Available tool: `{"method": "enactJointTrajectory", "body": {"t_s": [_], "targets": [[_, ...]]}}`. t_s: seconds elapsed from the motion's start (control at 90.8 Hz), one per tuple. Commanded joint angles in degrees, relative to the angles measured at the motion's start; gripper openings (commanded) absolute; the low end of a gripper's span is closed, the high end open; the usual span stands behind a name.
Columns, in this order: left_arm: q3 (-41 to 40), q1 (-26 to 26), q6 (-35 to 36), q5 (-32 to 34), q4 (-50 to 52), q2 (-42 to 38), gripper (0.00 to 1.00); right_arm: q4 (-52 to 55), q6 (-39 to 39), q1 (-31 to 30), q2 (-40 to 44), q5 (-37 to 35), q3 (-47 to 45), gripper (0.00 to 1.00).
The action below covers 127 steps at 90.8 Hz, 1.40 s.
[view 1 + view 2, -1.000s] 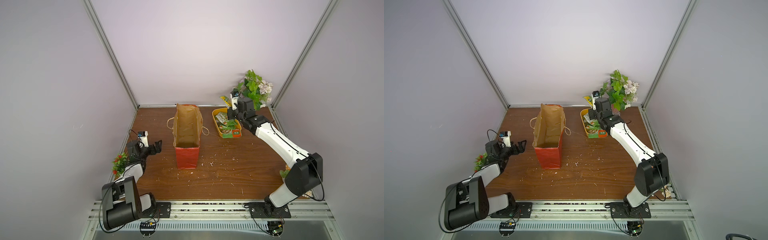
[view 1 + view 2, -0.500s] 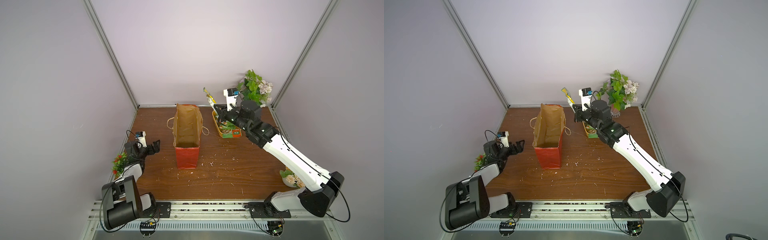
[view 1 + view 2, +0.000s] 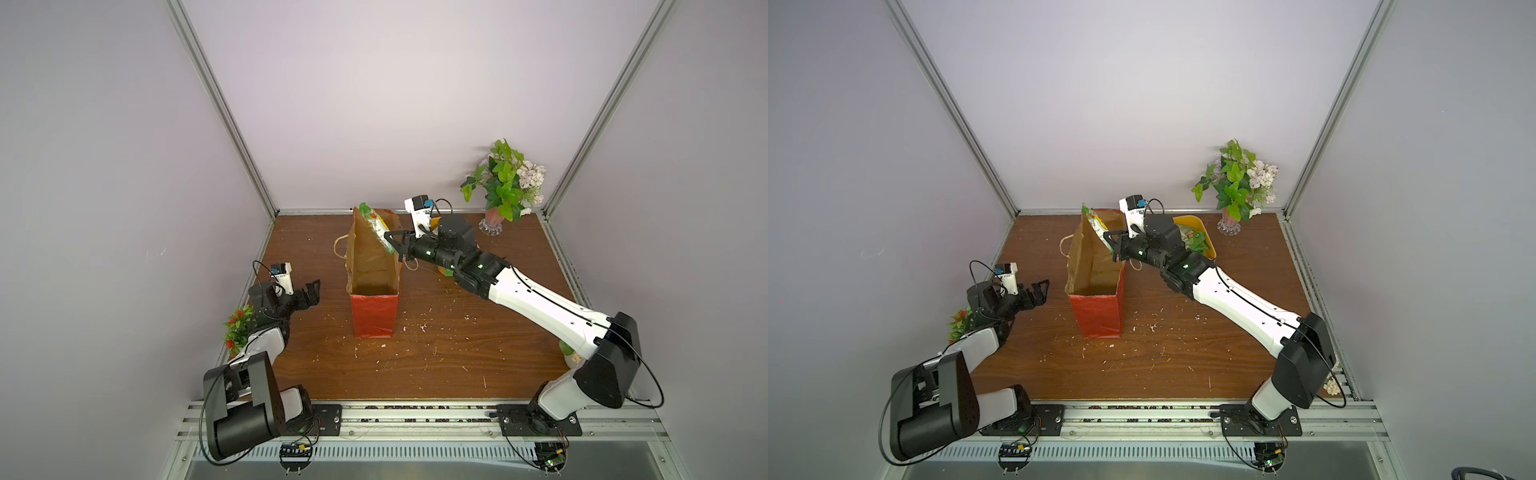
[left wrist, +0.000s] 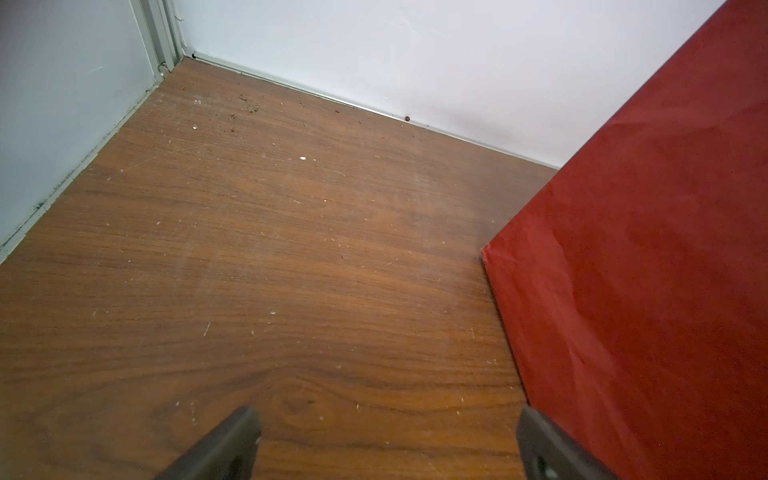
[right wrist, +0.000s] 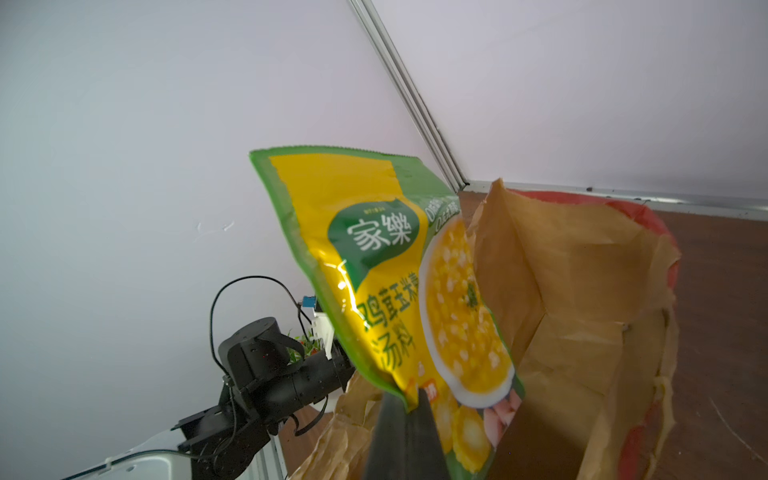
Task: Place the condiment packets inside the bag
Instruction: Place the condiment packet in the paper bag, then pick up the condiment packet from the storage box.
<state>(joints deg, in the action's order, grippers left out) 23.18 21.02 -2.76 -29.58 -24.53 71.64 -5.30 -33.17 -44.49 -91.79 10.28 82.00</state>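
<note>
The red bag (image 3: 374, 316) (image 3: 1096, 316) stands open and upright mid-table, brown inside. My right gripper (image 3: 392, 241) (image 3: 1115, 243) (image 5: 409, 405) is shut on a condiment packet (image 3: 376, 226) (image 3: 1098, 226) (image 5: 374, 270), green-edged and yellow with a soup picture. It holds the packet by a lower corner over the bag's (image 5: 582, 291) far right rim, leaning into the mouth. More condiment packets (image 3: 1194, 239) lie in a yellow tub (image 3: 1208, 245) behind the right arm. My left gripper (image 3: 311, 291) (image 3: 1040, 289) (image 4: 386, 432) hangs open and holds nothing, low over the table left of the bag (image 4: 644, 291).
A vase of green and white flowers (image 3: 505, 183) stands in the back right corner. A small red-flowered plant (image 3: 239, 328) sits by the left wall under my left arm. Another small pot (image 3: 569, 353) sits near the right arm's base. Crumbs dot the wooden table (image 3: 436, 353).
My right arm has swung left from the yellow tub to the bag's mouth, carrying the packet. The left arm has hardly moved.
</note>
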Motion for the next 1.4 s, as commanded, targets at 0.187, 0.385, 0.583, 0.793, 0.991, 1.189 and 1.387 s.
{"method": "enactJointTrajectory", "body": {"t_s": [0.187, 0.385, 0.583, 0.793, 0.991, 1.189, 1.387], "targets": [[-0.3, 0.9, -0.2, -0.7, -1.2, -1.0, 1.00, -2.5, 0.2, -0.9, -0.7, 0.8, 3.3, 0.18], [-0.4, 0.9, -0.2, -0.8, -1.1, -1.1, 1.00, 3.1, 5.3, -0.8, 0.4, -2.6, 9.0, 0.60], [-0.3, 0.9, -0.2, -0.9, -0.9, -1.1, 1.00, 6.4, 10.3, 0.9, 5.2, -9.1, 9.0, 0.66], [-0.2, 0.9, -0.2, -1.0, -0.9, -1.0, 1.00, 7.5, 10.9, 11.0, 9.5, -13.4, -0.7, 0.69], [-0.1, 0.9, -0.2, -1.0, -1.0, -0.7, 1.00, 14.0, 20.8, 16.2, 4.6, -25.1, -3.9, 0.77], [0.1, 0.9, 0.0, -0.9, -0.8, -0.1, 1.00, 15.1, 24.2, 16.6, -5.2, -27.1, -2.8, 0.81], [0.2, 0.9, 0.1, -0.6, -0.7, -0.1, 1.00, 16.2, 25.8, 16.7, -14.7, -28.2, 3.6, 0.82]]}}
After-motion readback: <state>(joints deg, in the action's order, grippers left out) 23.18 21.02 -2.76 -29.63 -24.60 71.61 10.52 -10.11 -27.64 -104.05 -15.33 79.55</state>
